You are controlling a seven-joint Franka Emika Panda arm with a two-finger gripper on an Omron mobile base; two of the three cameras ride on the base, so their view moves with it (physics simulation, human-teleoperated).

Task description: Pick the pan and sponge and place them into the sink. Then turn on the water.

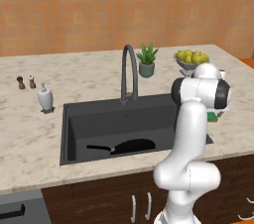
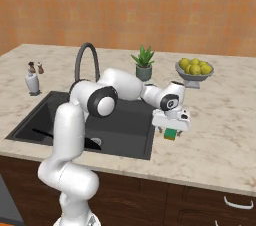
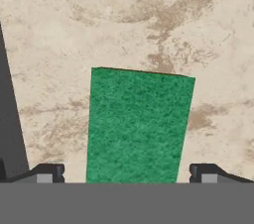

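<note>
- Now, in the hand view, the end effector [image 3: 126, 172] stands spread wide, one tip on each side of the sponge [image 3: 138, 124], holding nothing.
- The sponge lies on the tabletop [image 2: 215, 135] right of centre in the right base view, just beside the sink [image 2: 131, 135].
- Best to descend straight, keep the sponge centred, then close across its narrow width.
- The pan [image 1: 130, 145] already lies in the sink, lower centre of the left base view.
- Farther back, the faucet [image 1: 129, 72] runs no water.
- No readable writing or brands.

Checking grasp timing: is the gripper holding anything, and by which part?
Nothing held. Gripper is open, fingers either side of the sponge lying on the counter.
</note>
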